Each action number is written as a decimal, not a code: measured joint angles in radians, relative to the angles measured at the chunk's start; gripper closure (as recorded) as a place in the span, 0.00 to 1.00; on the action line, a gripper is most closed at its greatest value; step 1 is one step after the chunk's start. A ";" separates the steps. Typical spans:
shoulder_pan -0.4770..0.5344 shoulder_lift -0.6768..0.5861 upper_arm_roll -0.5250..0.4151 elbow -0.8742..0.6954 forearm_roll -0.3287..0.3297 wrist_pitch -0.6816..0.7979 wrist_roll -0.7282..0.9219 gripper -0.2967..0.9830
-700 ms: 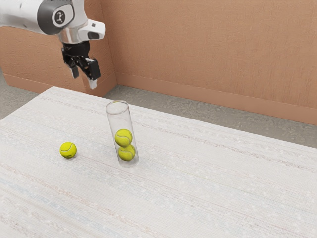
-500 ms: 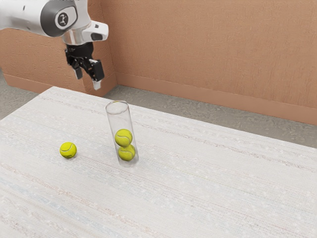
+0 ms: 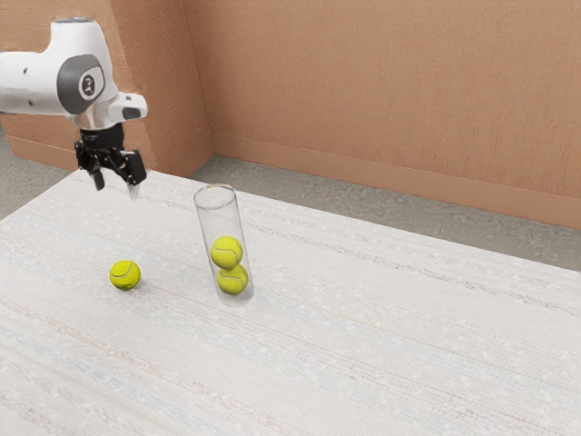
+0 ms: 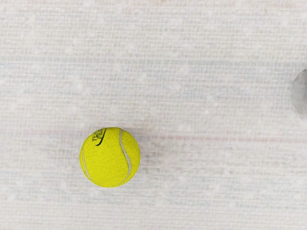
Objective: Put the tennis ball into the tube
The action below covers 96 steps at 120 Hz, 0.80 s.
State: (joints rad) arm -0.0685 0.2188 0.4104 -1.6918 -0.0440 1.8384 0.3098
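My gripper (image 3: 116,185) is open, with a gap between its two fingers and nothing in it. It hangs high over the table, above the loose yellow tennis ball (image 3: 125,275), which lies on the cloth. The clear tube (image 3: 218,211) stands to the ball's right in the exterior view, open at the top. Two tennis balls are stacked inside its lower part, an upper one (image 3: 226,252) and a lower one (image 3: 232,280). In the wrist view the loose ball (image 4: 110,157) has dark lettering, and part of the tube (image 4: 301,94) shows.
The table (image 3: 381,336) is covered in pale striped cloth. Its far edge runs beyond the tube, with a grey floor (image 3: 363,225) and an orange-brown wall (image 3: 390,100) behind it.
My gripper has moved down and toward the exterior view's left, from up beyond the tube to above the loose ball. It stays open. Ball and tube have not moved.
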 joint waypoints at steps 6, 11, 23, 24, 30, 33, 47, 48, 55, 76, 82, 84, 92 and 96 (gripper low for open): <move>0.014 0.029 0.001 -0.006 -0.028 0.017 0.012 0.23; 0.028 0.052 -0.001 -0.009 -0.050 0.031 0.022 0.23; 0.036 0.093 -0.002 -0.011 -0.086 0.061 0.045 0.23; 0.036 0.096 -0.002 -0.011 -0.088 0.063 0.046 0.23; 0.038 0.114 -0.002 -0.011 -0.099 0.076 0.056 0.23; 0.041 0.125 -0.001 -0.011 -0.105 0.082 0.061 0.23; 0.069 0.188 0.003 -0.012 -0.146 0.109 0.086 0.23; 0.070 0.192 0.003 -0.012 -0.149 0.110 0.088 0.23; 0.076 0.212 0.003 -0.014 -0.164 0.122 0.100 0.23; 0.096 0.261 0.004 -0.017 -0.206 0.145 0.134 0.23; 0.104 0.275 0.004 -0.018 -0.221 0.149 0.143 0.23; 0.106 0.279 0.003 -0.018 -0.225 0.150 0.147 0.23; 0.109 0.288 0.004 -0.019 -0.239 0.154 0.158 0.23; 0.109 0.292 0.004 -0.019 -0.243 0.155 0.164 0.23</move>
State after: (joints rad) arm 0.0408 0.5106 0.4140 -1.7107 -0.2875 1.9938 0.4738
